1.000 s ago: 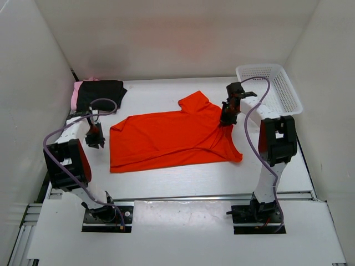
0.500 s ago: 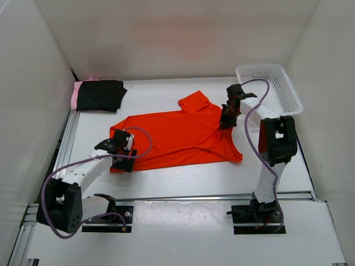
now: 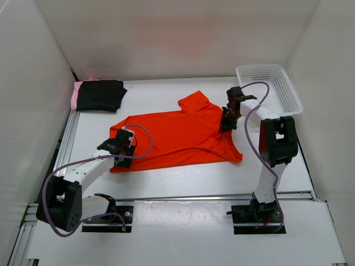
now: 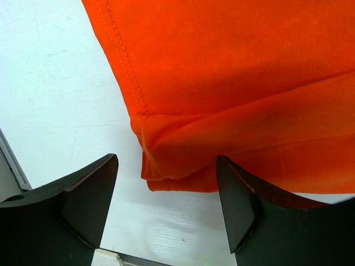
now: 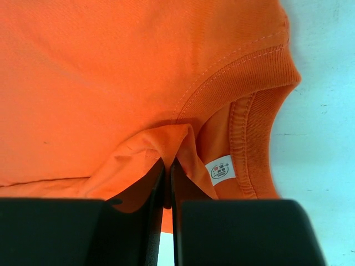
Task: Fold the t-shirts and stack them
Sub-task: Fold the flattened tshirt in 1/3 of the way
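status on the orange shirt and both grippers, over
Left gripper open, jaws either side of hem corner of orange shirt. Right gripper shut on fabric beside collar. Shirt spread out. Nothing in the way.

text: none legible | white neck tag [image 5: 220, 170] — inside orange-red t-shirt [image 5: 111, 66] collar — print too small

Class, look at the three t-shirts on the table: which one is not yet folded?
The orange-red t-shirt, lying spread out in the middle of the table; the black t-shirt and the pink t-shirt sit folded together in the far left corner.
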